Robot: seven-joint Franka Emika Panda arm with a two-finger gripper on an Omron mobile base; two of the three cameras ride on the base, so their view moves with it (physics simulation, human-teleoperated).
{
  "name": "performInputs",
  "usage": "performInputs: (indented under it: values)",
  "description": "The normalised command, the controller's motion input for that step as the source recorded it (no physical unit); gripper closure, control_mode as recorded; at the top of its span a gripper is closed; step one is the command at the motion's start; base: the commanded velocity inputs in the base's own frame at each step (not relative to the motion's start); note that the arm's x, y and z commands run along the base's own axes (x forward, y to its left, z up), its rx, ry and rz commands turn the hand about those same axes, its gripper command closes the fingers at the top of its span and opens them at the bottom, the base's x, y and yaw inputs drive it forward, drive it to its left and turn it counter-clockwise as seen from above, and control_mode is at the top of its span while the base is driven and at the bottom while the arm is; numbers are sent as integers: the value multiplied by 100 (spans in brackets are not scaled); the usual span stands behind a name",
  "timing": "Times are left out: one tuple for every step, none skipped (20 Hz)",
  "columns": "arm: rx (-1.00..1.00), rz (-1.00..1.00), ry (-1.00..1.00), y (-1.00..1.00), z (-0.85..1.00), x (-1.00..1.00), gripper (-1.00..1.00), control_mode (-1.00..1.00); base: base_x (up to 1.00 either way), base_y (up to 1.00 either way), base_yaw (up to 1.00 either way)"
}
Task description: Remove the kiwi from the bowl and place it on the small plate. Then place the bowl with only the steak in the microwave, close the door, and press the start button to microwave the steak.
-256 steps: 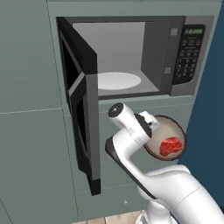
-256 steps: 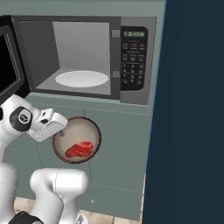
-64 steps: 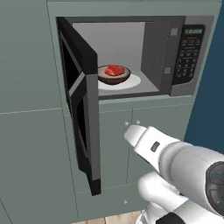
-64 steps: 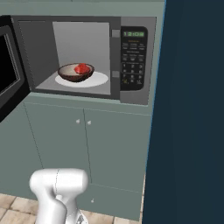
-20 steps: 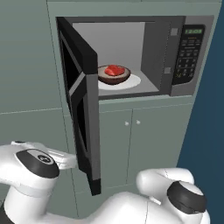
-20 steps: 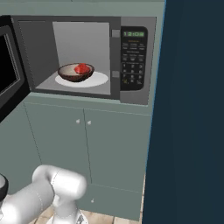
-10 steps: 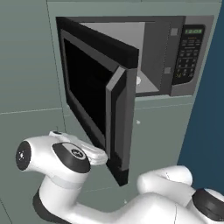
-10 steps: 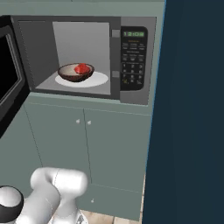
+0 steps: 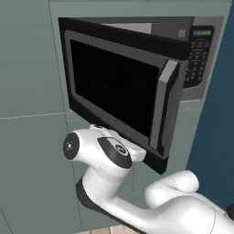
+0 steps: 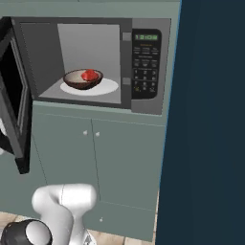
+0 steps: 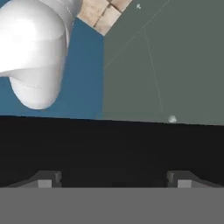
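The black microwave (image 10: 143, 67) holds the brown bowl (image 10: 76, 83) with the red steak (image 10: 89, 74) in it, on the white turntable (image 10: 107, 87). Its door (image 9: 119, 91) stands partly swung in, its handle edge (image 9: 165, 109) pointing out into the room. My wrist (image 9: 114, 153) sits low against the door's outer face near its bottom edge. In the hand view my gripper (image 11: 113, 180) is open, its fingertips (image 11: 48, 179) wide apart right up against the black door (image 11: 113, 144), nothing between them. The kiwi and the small plate are out of view.
Grey-green cabinet doors (image 10: 95, 162) run below the microwave. A dark blue wall (image 10: 210, 119) stands close on the right. The keypad panel with the green display (image 9: 199, 50) is beside the cavity. Wood floor (image 10: 9, 217) shows at the bottom.
The door has swung from wide open to partly shut. My arm has swept in from the left along with it, staying against the door's outer face.
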Motion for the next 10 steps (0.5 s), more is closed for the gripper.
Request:
performInputs:
  values:
    - [1, -7, -6, -100, 19, 27, -100, -100, 0, 0, 0]
    - [2, -7, -4, -100, 15, 27, -100, -100, 0, 0, 0]
    - [2, -8, -2, -100, 12, 29, -100, -100, 0, 0, 0]
    - [2, -8, -3, -99, 14, 30, -100, -100, 0, 0, 0]
    - [2, -8, -1, -98, 13, 31, -100, -100, 0, 0, 0]
    - [2, -8, -2, -96, 14, 31, -100, -100, 0, 0, 0]
    - [2, -8, -1, -96, 16, 31, -100, -100, 0, 0, 0]
    - [2, -8, -1, -94, 16, 34, -100, -100, 0, 0, 0]
    - [2, -7, -1, -93, 19, 38, -100, -100, 0, 0, 0]
    - [3, -7, -4, -94, 20, 39, -100, -100, 0, 0, 0]
